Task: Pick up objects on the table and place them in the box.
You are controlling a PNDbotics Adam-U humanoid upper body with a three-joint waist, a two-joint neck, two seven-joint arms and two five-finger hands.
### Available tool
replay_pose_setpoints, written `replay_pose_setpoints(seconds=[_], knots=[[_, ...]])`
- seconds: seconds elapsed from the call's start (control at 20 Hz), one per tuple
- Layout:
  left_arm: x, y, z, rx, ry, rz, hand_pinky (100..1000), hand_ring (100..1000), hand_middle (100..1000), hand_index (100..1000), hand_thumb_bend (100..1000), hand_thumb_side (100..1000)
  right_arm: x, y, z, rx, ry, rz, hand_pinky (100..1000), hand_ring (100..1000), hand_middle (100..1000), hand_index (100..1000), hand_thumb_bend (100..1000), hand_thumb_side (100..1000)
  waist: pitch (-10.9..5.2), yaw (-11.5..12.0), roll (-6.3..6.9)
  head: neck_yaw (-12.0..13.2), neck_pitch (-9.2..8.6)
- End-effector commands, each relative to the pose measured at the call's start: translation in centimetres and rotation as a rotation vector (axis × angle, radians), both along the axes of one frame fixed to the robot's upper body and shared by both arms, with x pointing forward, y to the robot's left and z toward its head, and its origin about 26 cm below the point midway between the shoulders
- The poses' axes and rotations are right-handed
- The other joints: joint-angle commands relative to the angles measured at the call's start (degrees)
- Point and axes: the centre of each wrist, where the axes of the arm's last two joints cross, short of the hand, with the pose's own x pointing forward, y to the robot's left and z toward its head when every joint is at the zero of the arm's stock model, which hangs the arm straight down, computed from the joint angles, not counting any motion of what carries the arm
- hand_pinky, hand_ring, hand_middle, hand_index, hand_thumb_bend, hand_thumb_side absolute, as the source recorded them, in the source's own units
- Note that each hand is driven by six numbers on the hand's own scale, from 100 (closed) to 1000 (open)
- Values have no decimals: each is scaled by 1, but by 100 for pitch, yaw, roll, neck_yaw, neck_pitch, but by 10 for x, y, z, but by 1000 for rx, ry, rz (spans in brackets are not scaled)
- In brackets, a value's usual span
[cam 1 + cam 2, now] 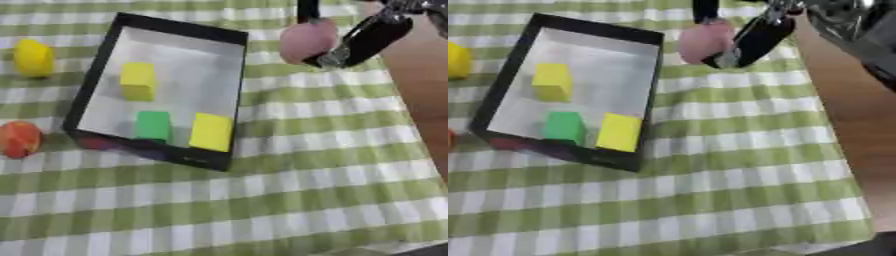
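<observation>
— Fingers of my right hand curl round the pink rounded soft-looking object, lifted for carrying.

— Target?

— Black-rimmed shallow box, just left of my hand, below.

Worktop cloth: green-and-white check. Box: black rim, pale grey floor. Blocks inside were yellow, green, yellow. Pink ball in black right hand. Outside box: yellow object, red-orange object.
</observation>
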Motion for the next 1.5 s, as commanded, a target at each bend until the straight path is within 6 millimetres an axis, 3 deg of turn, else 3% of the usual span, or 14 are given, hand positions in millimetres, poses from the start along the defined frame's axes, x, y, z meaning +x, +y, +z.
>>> replay_pose_setpoints(seconds=[0.05, 0.3, 0.55, 1.0, 1.5], knots=[[-2, 7, 9, 42, -15, 14, 760, 738, 732, 865, 844, 644, -7, 22, 14, -56, 33, 57, 804, 653, 456, 553, 391, 100, -209, -23, -71, 12, -16], [-2, 9, 10, 47, -18, 23, 760, 739, 733, 866, 844, 643, 8, 61, 33, -71, 32, 107, 805, 653, 454, 551, 396, 100, -244, -43, -76, -17, -16], [-2, 11, 11, 48, -22, 28, 760, 740, 733, 865, 842, 644, 33, 92, 35, -91, 30, 159, 803, 653, 456, 552, 396, 100, -249, -37, -104, -61, -16], [0, 8, 18, 54, -40, 17, 759, 740, 733, 865, 844, 643, 59, 135, 21, -104, 35, 230, 802, 649, 456, 552, 387, 100, -199, 95, -166, -192, -16], [2, 5, 21, 54, -48, 3, 758, 739, 733, 865, 846, 643, 97, 150, -18, -123, 51, 198, 798, 646, 459, 554, 393, 100, -163, 213, -184, -412, -16]])
